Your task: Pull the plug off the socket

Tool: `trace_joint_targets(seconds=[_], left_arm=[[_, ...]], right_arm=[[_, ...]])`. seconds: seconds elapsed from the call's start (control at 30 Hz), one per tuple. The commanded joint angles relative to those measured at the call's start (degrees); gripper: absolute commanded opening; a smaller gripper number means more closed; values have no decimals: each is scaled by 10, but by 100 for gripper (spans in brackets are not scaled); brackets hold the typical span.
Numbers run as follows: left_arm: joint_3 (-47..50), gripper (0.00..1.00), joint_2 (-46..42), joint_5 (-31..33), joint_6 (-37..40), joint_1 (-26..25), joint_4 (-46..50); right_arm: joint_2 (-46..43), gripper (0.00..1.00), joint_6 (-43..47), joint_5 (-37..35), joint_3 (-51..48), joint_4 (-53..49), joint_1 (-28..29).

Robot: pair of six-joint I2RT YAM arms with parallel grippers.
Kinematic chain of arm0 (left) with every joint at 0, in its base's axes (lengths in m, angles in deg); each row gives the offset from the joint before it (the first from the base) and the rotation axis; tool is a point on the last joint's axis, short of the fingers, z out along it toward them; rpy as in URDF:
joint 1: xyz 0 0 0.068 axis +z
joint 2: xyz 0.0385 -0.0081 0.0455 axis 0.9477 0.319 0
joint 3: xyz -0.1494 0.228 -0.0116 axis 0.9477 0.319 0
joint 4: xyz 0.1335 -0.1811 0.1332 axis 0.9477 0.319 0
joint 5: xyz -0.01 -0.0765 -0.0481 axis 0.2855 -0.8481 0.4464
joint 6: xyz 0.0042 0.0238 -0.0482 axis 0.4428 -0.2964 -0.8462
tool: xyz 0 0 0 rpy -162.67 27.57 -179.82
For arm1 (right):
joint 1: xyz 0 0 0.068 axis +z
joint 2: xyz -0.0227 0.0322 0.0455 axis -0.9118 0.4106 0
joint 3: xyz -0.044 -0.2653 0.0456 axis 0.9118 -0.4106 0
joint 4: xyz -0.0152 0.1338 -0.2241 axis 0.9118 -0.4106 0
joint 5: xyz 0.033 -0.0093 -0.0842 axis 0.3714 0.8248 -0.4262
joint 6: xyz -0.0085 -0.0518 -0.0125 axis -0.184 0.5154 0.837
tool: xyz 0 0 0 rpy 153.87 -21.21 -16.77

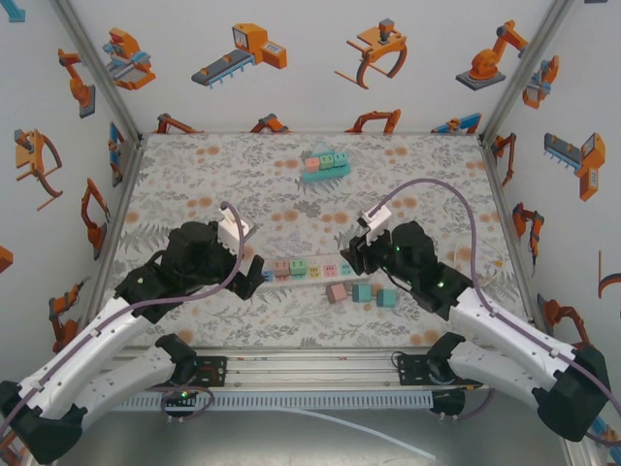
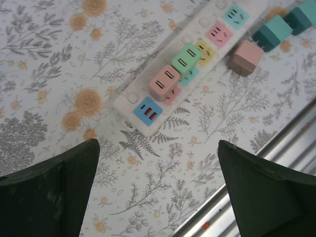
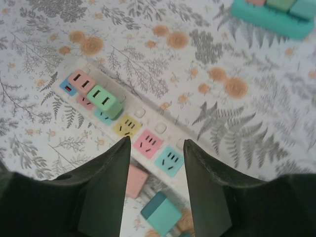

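Arms bent high over power strip (image 1: 315, 268), left pincer (image 2: 158, 144) wide apart, right pincer (image 3: 157, 143) narrowly apart above it

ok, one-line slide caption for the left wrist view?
Open left end effector near the white plastic power strip, pink cube plug and green cube plug plugged in; a loose teal plug alongside.

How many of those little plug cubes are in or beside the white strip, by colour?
Pink: 2, the plugged-in pink plug and the loose pink plug
Green: 1, the plugged-in green plug
Teal: 2, the loose teal plug and the darker teal plug
Total: 5
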Motion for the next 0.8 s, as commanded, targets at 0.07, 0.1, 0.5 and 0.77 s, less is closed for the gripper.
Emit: trace_joint_targets(seconds=[0.07, 0.1, 0.5, 0.77], left_arm=[[4, 97, 1, 85, -40, -1, -39], [1, 97, 3, 95, -49, -1, -41], [-17, 97, 39, 174, -264, 38, 17], [-32, 97, 119, 59, -360, 127, 57]], right_arm=[[81, 48, 225, 106, 111, -57, 1], [98, 49, 249, 124, 131, -70, 1], [297, 54, 442, 286, 287, -168, 4], [416, 56, 479, 317, 364, -223, 19]])
